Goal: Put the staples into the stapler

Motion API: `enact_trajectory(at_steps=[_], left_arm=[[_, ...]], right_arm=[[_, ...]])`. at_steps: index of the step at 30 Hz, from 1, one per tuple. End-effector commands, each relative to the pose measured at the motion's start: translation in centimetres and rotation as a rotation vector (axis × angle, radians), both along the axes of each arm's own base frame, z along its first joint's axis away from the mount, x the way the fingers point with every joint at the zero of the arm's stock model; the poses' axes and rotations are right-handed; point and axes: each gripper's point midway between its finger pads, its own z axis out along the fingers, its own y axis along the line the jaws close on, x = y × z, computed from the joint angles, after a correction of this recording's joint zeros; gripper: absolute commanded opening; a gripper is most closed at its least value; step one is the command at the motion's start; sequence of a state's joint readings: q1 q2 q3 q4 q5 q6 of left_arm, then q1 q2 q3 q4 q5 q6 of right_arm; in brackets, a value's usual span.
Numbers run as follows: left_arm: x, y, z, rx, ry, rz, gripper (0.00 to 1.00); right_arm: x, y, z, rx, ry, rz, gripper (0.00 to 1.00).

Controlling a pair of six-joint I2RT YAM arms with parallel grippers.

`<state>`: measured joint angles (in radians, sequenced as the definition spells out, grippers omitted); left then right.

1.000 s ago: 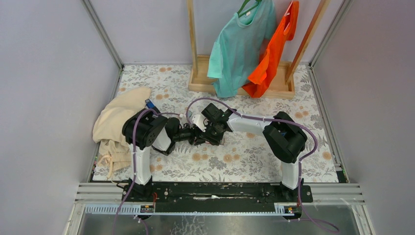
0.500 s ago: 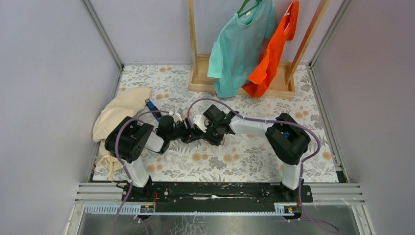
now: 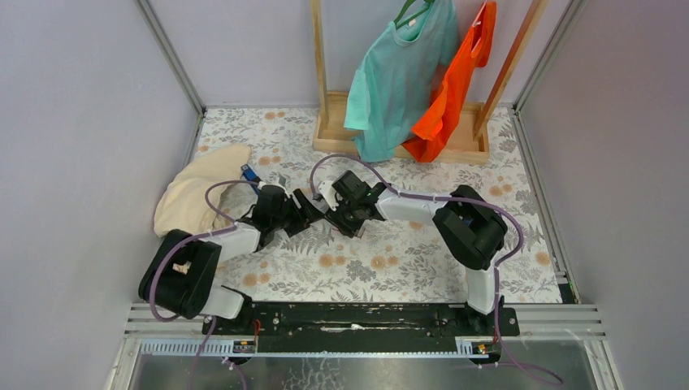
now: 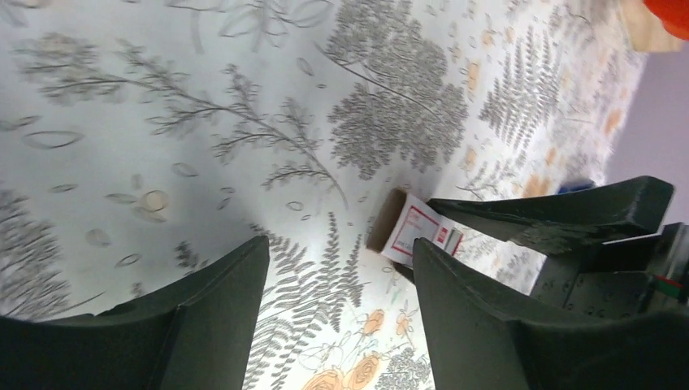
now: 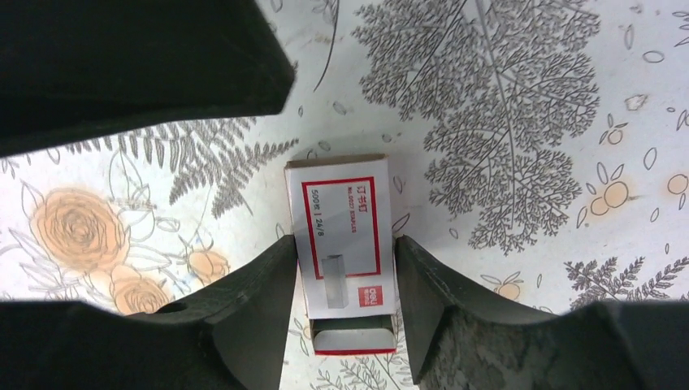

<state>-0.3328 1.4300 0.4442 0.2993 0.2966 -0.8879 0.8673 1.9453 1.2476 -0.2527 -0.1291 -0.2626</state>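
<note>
Pinching the box of staples [image 5: 341, 236] by its long sides, my right gripper [image 5: 345, 248] has a finger pressed against each flank, and the box's open end faces back toward the wrist. I cannot tell whether the box rests on the flowered tablecloth [image 5: 504, 122] or sits just off it. My left gripper [image 4: 340, 248] hangs just beside it, jaws wide apart with nothing held between them. Farther left, a blue stapler [image 3: 249, 172] lies against a beige cloth [image 3: 195, 195], well apart from the box.
</note>
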Motion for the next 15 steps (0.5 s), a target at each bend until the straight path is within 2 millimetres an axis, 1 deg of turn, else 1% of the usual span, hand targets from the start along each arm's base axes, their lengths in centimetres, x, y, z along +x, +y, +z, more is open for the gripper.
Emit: enact_trajectory(at_steps=[1, 3, 5, 7, 9, 12, 15], left_arm=[[-0.4, 2.7, -0.6, 0.152, 0.067, 0.092, 0.74], [-0.4, 2.8, -0.2, 0.168, 0.07, 0.106, 0.76], [-0.4, 2.7, 0.4, 0.178, 0.067, 0.113, 0.77], [-0.6, 2.6, 0.6, 0.187, 0.077, 0.126, 0.77], [-0.9, 2.4, 0.6, 0.197, 0.095, 0.129, 0.76], [-1.1, 1.8, 0.9, 0.212, 0.105, 0.131, 0.76], [-1.2, 1.2, 1.0, 0.211, 0.119, 0.139, 0.77]], right_arm=[[1.4, 1.2, -0.6, 0.012, -0.02, -0.102, 0.56], [1.6, 1.5, -0.6, 0.022, -0.022, -0.116, 0.58], [1.4, 1.5, -0.6, 0.035, -0.019, -0.119, 0.61], [1.0, 1.1, -0.1, 0.054, -0.024, -0.127, 0.65], [0.4, 0.5, 0.6, 0.073, -0.033, -0.133, 0.69], [-0.3, -1.0, 1.2, 0.091, -0.055, -0.159, 0.74], [-1.2, -2.4, 1.2, 0.104, -0.063, -0.176, 0.77]])
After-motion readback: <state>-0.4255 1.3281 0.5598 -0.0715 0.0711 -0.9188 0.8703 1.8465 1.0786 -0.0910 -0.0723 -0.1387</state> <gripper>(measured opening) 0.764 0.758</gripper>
